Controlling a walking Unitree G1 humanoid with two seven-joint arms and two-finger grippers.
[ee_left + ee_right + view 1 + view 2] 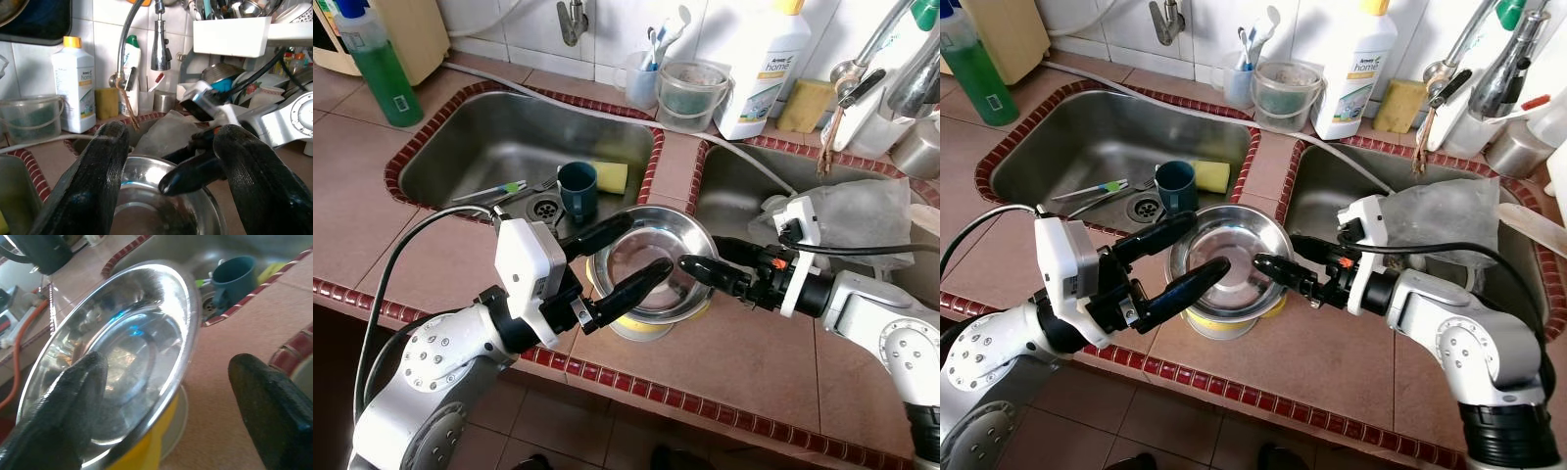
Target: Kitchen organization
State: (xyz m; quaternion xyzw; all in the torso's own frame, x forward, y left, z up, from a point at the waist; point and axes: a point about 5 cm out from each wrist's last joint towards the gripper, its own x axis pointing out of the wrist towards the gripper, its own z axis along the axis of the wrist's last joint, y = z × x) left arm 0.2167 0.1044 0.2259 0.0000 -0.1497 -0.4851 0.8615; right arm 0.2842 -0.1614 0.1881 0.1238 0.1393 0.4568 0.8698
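Note:
A steel bowl [656, 240] rests on a yellow dish [151, 440] on the tiled counter between two sinks. My left gripper [646, 245] is open at the bowl's left side, with one finger over the rim and the other reaching across the inside. My right gripper [700, 255] is open at the bowl's right rim [188, 328]. In the right wrist view one finger [63, 401] lies inside the bowl and the other finger [269, 401] is outside it, over the counter. Neither gripper is closed on the bowl.
The left sink [460, 147] holds a teal mug [578, 188], a yellow sponge [610, 176] and utensils [489, 191]. A crumpled plastic bag [862, 211] lies in the right sink. A green bottle [382, 64], a white detergent bottle [759, 69] and a plastic tub [690, 93] line the back wall.

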